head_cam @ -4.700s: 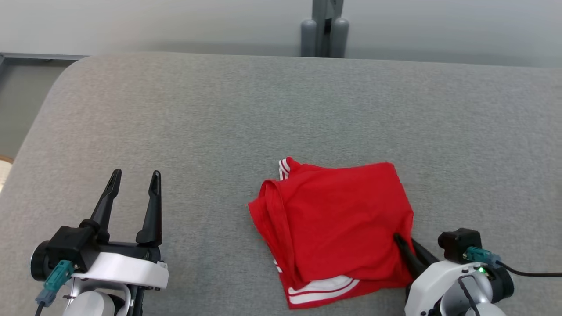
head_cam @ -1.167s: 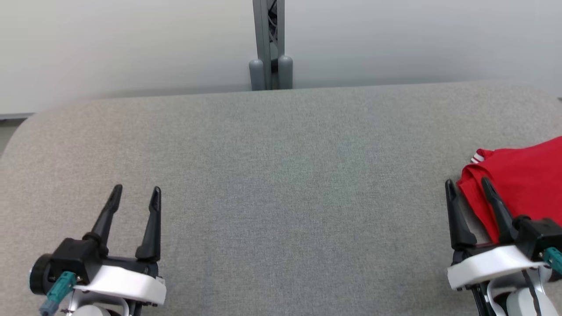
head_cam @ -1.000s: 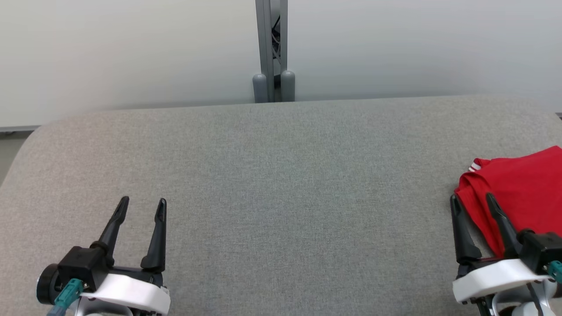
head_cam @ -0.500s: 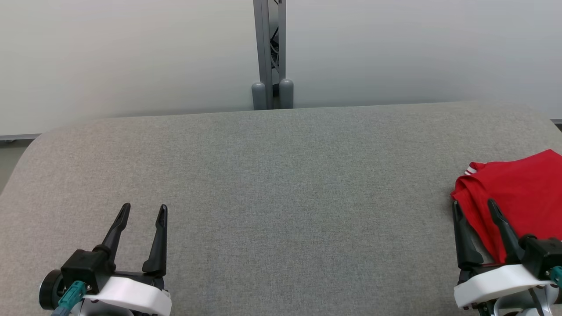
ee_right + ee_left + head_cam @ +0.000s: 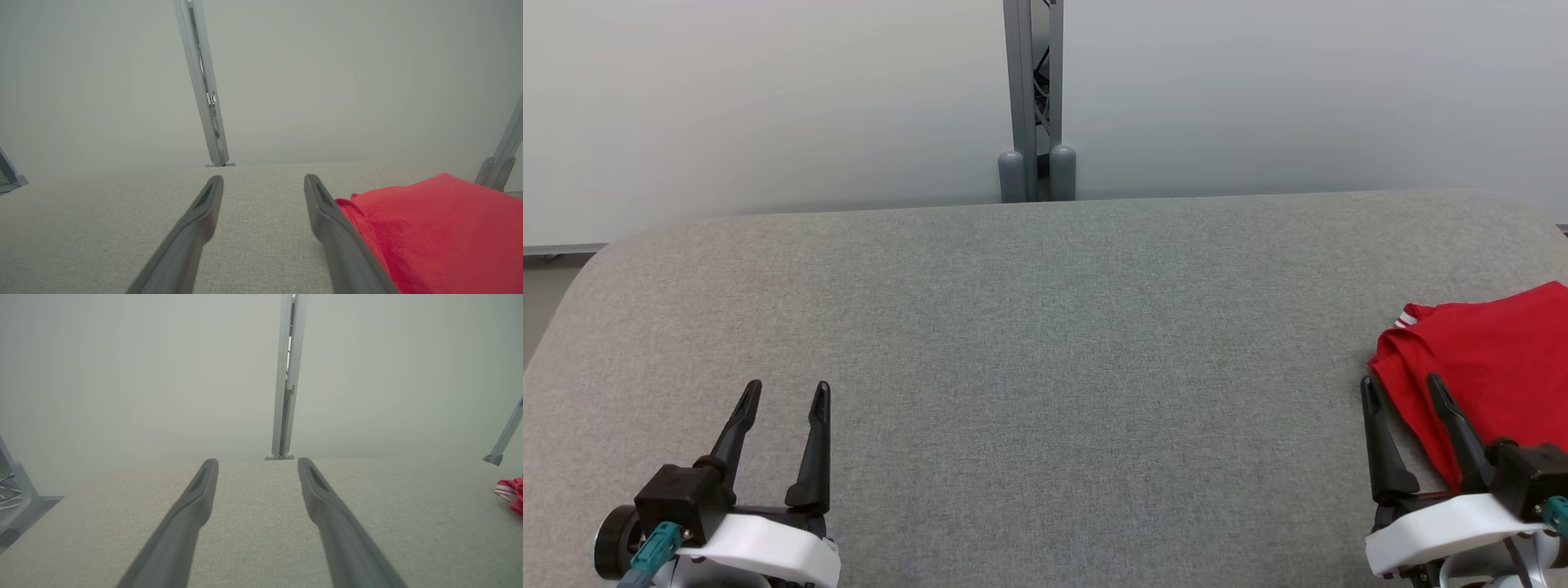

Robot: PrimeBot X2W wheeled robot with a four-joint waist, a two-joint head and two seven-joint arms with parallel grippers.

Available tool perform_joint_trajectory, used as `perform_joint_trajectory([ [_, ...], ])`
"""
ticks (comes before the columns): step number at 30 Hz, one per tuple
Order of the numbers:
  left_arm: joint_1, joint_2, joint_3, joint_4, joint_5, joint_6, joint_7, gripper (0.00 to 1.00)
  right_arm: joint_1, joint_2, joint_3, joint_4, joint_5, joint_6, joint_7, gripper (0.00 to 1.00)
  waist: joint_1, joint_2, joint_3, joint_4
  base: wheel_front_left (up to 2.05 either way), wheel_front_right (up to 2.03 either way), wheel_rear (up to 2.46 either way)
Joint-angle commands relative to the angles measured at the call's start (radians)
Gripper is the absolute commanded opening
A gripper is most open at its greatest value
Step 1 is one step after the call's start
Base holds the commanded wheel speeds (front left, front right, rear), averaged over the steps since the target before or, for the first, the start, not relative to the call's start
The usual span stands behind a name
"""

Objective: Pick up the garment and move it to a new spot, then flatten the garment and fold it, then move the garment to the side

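On the desk [image 5: 1045,327], far right, lies the red garment [image 5: 1494,367] — right claw [image 5: 1400,382] spread just beside it, left claw [image 5: 788,386] spread too.

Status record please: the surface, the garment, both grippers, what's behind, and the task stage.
surface: grey fabric table
item: red garment, folded, white stripes at one corner, at the table's right end
left arm: left gripper open, empty, well away from the item
right arm: right gripper open, empty, at the item's left edge; contact cannot be told
behind: metal post
stage: fold looks done, item set to the side
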Motion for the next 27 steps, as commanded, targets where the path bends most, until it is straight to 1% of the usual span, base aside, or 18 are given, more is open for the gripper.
perform_joint_trajectory([
  [1,-0.007,0.006,0.002,0.002,-0.007,0.008,0.002,1.0,0.0,-0.005,0.001,0.001,0.006,0.0,0.001,1.0,0.0,0.0,0.0,0.0,0.0,0.0,0.0],
  [13,-0.007,0.01,-0.003,0.004,-0.017,0.008,0.014,1.0,-0.002,-0.005,0.006,-0.004,0.006,0.0,0.005,1.0,0.0,0.0,0.004,0.001,0.0,0.0,0.0],
  [14,0.002,0.0,-0.006,0.005,-0.014,0.006,0.015,0.0,0.0,0.001,0.008,0.001,0.006,0.0,0.001,0.0,0.0,0.0,0.004,0.001,0.0,0.0,0.0],
  [16,0.01,-0.01,-0.007,0.008,-0.028,0.001,0.017,0.0,-0.001,0.003,0.004,0.012,0.021,0.0,0.008,0.0,0.0,0.0,0.004,0.001,0.0,0.0,0.0],
  [27,0.026,-0.051,0.01,0.001,-0.191,-0.047,0.012,0.0,-0.016,-0.007,-0.073,0.032,0.238,0.0,0.127,0.0,0.0,0.0,0.006,-0.001,0.0,0.0,0.0],
])
